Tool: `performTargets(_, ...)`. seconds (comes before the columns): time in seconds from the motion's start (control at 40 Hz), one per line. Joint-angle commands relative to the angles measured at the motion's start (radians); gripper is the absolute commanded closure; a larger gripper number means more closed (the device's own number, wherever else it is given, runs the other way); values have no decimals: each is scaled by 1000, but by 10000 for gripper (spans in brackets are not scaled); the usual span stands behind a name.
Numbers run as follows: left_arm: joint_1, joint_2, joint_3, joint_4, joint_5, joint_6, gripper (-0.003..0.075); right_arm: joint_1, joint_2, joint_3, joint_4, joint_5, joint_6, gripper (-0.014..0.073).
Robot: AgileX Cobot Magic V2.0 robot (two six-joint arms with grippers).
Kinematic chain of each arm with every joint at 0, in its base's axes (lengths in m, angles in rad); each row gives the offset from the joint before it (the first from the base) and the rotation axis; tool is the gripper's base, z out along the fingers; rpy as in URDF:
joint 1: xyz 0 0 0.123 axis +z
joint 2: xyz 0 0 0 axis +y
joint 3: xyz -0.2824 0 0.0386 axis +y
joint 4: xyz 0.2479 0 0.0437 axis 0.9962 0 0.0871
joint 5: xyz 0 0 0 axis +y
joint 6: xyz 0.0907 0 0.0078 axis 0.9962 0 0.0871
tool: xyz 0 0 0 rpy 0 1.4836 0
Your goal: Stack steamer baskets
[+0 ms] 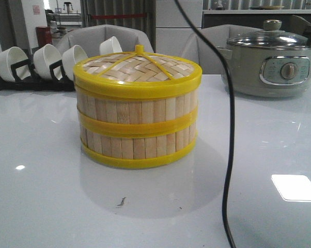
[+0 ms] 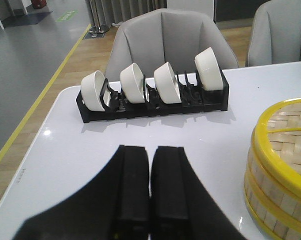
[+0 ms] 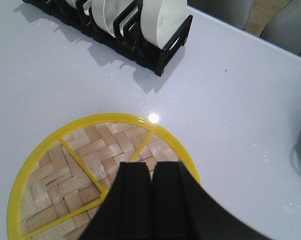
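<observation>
Black jaws on both arms stand pressed together, with only a thin seam between the pads and nothing held. The left gripper (image 2: 150,192) hangs over bare white counter (image 2: 65,165), pointing toward a black rack (image 2: 153,102) that holds four white bowls (image 2: 132,82) tipped on edge in its slots. The baskets sit off to its side, apart from it. The right gripper (image 3: 151,197) hovers above the woven lid (image 3: 65,185), looking almost straight down on it; whether the pads touch the lid I cannot tell.

In the front view neither arm shows. The two baskets (image 1: 137,129) stand stacked near the middle of the counter, one squarely on the other, their pale upright slats bound by yellow rims that meet in a band at mid height. The lid, woven bamboo with a yellow rim and thin yellow ribs running to a small knob, caps the upper one, so the insides of both are hidden. Behind them to the left is the rack with its bowls; behind to the right, well apart, stands a grey pot (image 1: 271,64) with a glass lid (image 1: 271,39) on it and a dial on its front. A black cable (image 1: 229,155) hangs down in front of the scene, right of the stack.
</observation>
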Motion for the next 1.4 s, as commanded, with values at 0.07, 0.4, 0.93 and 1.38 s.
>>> performTargets(0.07, 2, -1, -28, 1, -72, -1, 634, -3, -126, -35, -82, -34, 33, 537)
performTargets(0.4, 2, -1, -28, 1, -72, -1, 634, -3, -203, -34, -171, 15, 48, 537)
performTargets(0.93, 2, -1, -28, 1, -72, -1, 634, -3, -210, -34, -178, 9, 72, 537)
performTargets(1.38, 2, -1, -28, 1, -72, -1, 634, -3, -210, -34, -178, 11, 73, 537)
